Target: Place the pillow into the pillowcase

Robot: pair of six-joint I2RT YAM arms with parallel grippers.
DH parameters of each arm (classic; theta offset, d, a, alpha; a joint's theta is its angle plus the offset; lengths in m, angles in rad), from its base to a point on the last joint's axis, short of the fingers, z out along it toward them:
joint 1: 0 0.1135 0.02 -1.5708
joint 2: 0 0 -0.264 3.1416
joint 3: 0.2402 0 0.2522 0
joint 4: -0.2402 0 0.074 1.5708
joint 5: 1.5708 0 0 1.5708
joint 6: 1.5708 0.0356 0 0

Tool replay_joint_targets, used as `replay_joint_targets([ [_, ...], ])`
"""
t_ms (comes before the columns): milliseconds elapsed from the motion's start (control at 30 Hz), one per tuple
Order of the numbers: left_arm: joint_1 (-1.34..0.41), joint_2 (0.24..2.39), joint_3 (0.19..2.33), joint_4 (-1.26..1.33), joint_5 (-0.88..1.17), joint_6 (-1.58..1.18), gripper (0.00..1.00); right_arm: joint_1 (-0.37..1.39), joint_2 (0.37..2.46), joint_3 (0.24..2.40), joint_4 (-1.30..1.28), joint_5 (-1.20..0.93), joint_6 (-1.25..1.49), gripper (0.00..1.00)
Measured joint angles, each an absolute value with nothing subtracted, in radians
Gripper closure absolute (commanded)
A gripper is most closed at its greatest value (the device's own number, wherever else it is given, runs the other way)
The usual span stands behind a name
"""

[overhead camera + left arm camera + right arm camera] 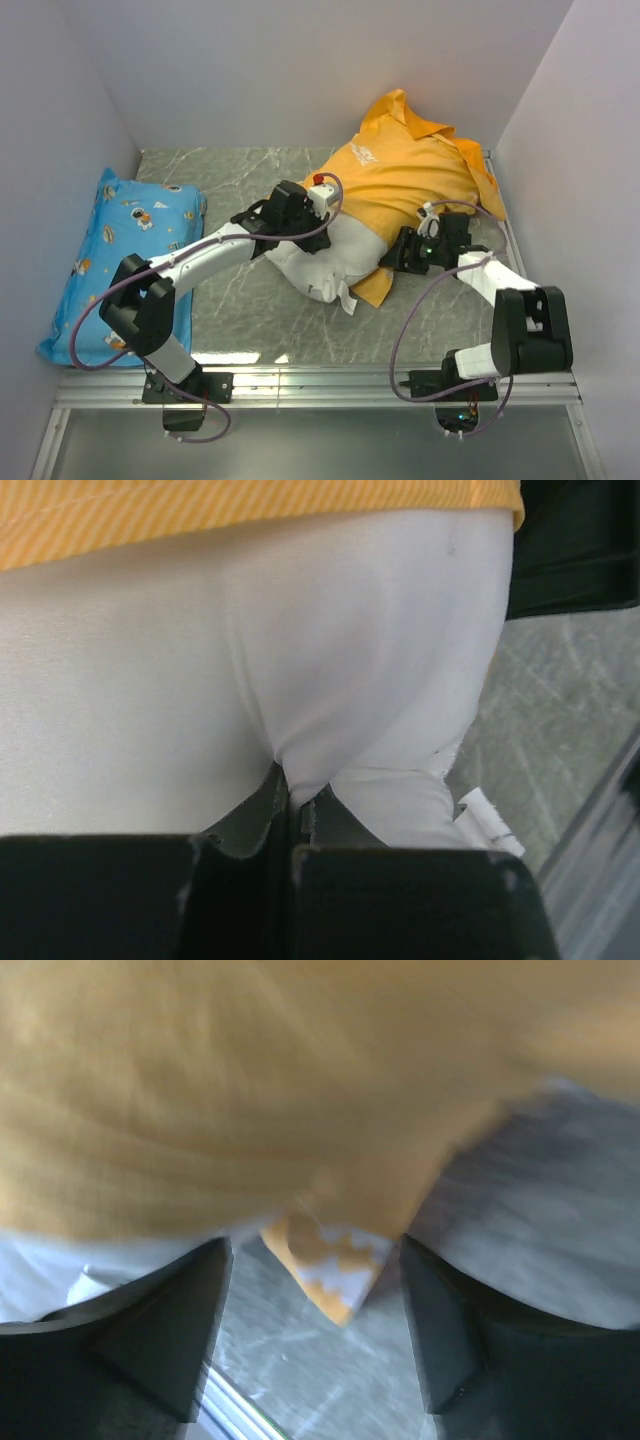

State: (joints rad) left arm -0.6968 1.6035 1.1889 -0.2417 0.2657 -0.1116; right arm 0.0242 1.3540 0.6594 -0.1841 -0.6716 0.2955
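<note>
Found the pillow (330, 262) lying partly inside the pillowcase (410, 175), near the middle of the table (240, 170), with its bare white end poking out toward the near left and a small tag (488, 820) at that end. Read its long axis as running diagonally, near left to far right, in line with the mouth of the pillowcase. Saw the left gripper (290, 810) pressed together on a fold of the white cover at that bare end, on its far left side. Saw the right gripper (315, 1250) spread, with an orange corner of the pillowcase hanging between the fingers (160, 1340) and not clamped, though that view was blurred. Placed it at the near hem, on the right side of the opening. Judged the coming move to turn on that line: a push from the bare end toward the far right, against a hem held from the right. Rated the left arm as nearer the pillow and the right as nearer the hem. Noted a blue pillow (120, 250) well apart at the far left.
</note>
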Motion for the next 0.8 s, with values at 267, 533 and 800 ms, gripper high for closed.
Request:
replay_joint_targets([
  [267, -0.544, 1.631, 1.212, -0.237, 0.419, -0.289, 1.0, 0.196, 1.449, 0.753, -0.175, -0.696, 0.284, 1.0],
  [533, -0.348, 1.626, 1.303, -0.158, 0.37, -0.486, 1.0, 0.545, 1.418, 1.285, -0.3, -0.776, 0.141, 1.0],
  [800, -0.334, 1.481, 1.134, -0.103, 0.382, -0.512, 1.0, 0.697, 1.626, 1.414, -0.358, -0.932, -0.004, 0.95],
])
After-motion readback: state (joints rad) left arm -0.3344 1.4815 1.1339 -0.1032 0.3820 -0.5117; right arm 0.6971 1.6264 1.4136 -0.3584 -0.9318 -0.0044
